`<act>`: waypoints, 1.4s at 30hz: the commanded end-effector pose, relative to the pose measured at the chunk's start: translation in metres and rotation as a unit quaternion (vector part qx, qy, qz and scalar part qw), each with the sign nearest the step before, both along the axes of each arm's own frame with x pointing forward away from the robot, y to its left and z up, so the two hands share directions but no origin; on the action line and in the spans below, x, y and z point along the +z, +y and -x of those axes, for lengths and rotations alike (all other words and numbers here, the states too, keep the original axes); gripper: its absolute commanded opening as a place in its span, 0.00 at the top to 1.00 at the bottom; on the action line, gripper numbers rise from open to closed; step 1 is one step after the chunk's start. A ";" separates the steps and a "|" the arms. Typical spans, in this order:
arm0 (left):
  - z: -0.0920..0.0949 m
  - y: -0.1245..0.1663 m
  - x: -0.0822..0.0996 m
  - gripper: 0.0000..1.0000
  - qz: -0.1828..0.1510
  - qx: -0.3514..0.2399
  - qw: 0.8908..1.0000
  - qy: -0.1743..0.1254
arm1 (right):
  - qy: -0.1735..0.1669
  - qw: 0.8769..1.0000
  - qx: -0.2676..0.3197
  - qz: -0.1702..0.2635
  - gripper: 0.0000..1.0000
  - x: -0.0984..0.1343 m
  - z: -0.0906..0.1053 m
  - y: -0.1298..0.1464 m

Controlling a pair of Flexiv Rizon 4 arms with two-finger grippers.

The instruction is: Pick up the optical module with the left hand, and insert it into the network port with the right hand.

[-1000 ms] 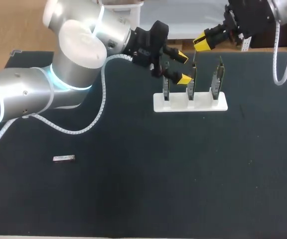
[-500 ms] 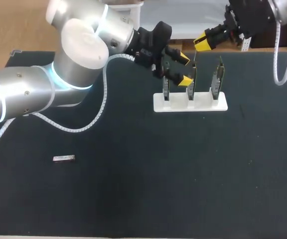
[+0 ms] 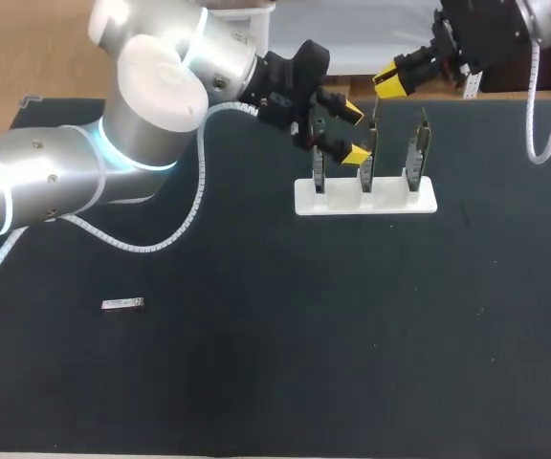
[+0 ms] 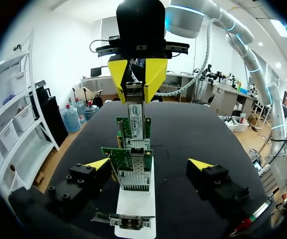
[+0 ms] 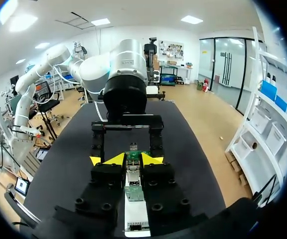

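now the optical module is seen clamped between the yellow tips of the right jaws, which are closed onto it from both sides and held over the row of green network cards standing upright in the white holder. the module is pointed down toward the cards, close above what looks like the middle one, and, as far as can be judged, it is not yet seated in any network port. the left jaws are spread wide, one tip on either side of the nearest card. nothing is gripped by them, and no contact with the card can be made out. a small silver piece, possibly another module, is left lying on the dark desk, well apart from the holder. so the pick-up looks to be done with, since the module is carried by the right arm. the lining-up and the push into the port are what is left
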State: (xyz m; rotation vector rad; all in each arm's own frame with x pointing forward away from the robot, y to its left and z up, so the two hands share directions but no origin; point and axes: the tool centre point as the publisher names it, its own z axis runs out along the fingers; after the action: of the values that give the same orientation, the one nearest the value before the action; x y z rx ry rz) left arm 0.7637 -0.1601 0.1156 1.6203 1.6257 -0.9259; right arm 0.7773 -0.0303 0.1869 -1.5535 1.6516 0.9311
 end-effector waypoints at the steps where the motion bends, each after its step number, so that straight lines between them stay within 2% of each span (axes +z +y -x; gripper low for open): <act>1: -0.003 -0.001 0.000 0.00 -0.003 -0.003 1.000 0.001 | 0.000 1.000 -0.001 -0.001 1.00 0.000 0.000 -0.001; 10: -0.006 -0.001 -0.001 0.00 -0.015 0.005 1.000 0.002 | 0.001 1.000 -0.001 -0.003 1.00 -0.001 -0.002 0.000; 30: -0.006 -0.001 -0.001 0.00 -0.015 0.005 1.000 0.002 | -0.002 1.000 0.008 -0.004 1.00 -0.002 -0.005 0.003; 42: -0.006 -0.001 -0.001 0.00 -0.015 0.005 1.000 0.002 | 0.001 1.000 0.014 0.006 1.00 -0.010 -0.006 0.004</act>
State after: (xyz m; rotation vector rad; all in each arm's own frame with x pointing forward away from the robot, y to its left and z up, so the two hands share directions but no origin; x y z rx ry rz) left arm 0.7673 -0.1601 0.1144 1.6245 1.6527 -0.9033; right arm 0.7803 -0.0269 0.1778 -1.5844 1.6434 0.9350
